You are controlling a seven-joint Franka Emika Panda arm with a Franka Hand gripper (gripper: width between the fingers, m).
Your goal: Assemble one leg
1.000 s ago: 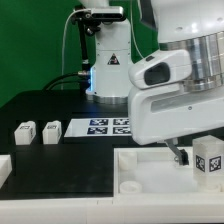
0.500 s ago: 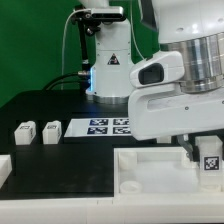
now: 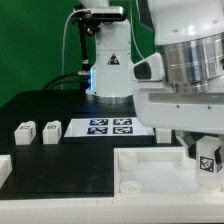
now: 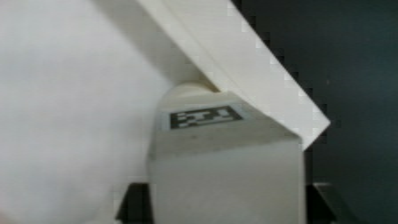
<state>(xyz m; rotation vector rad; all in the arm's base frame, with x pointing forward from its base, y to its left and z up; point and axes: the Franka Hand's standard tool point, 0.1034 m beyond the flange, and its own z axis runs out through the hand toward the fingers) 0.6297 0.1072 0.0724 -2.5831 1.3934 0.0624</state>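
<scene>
Fingers (image 3: pixel 191 150) clamped on the leg (image 3: pixel 209 161), tag facing out. In the last second the wrist has turned and the leg sits squarer, at the same height, on the panel (image 3: pixel 150 172) at the exterior view's right. Likely screwing it into a corner socket.

The leg (image 3: pixel 209 160) looks like smooth white plastic with a matt printed tag; the big panel (image 3: pixel 150 172) is similar matt white plastic, the table (image 3: pixel 60 160) matt black, the arm (image 3: pixel 185 60) glossy white
</scene>
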